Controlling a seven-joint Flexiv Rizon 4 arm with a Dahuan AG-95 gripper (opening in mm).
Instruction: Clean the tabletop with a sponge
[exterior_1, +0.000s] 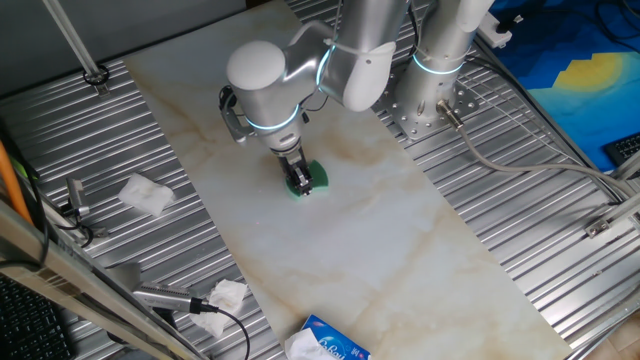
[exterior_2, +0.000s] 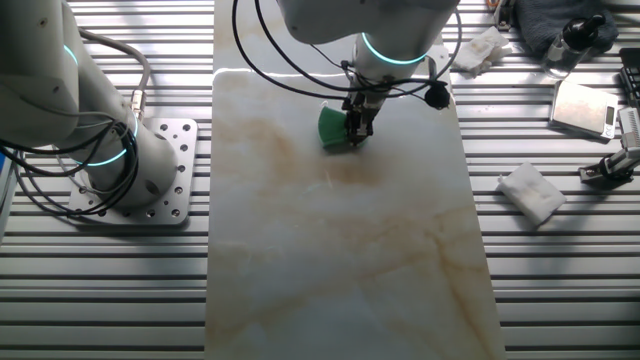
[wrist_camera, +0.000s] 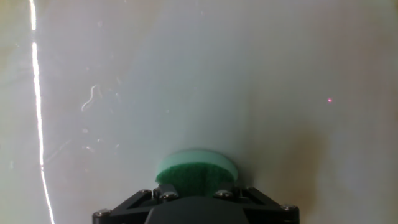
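Note:
The green sponge (exterior_1: 316, 177) is pressed down on the off-white marble tabletop (exterior_1: 380, 240), held between the black fingers of my gripper (exterior_1: 299, 180), which is shut on it. From the other fixed view the sponge (exterior_2: 333, 127) bulges out to the left of the gripper (exterior_2: 357, 125) near the slab's far end. In the hand view the sponge (wrist_camera: 196, 169) shows as a green dome just above the gripper body, flat against the pale tabletop (wrist_camera: 186, 74). A faint brown stain (exterior_2: 345, 172) lies close beside the sponge.
Crumpled white tissues (exterior_1: 147, 194) (exterior_1: 222, 297) lie on the ribbed grey metal left of the slab. A blue-and-white tissue pack (exterior_1: 328, 342) sits at the slab's near end. A second arm's base (exterior_1: 432, 95) stands at the far right edge.

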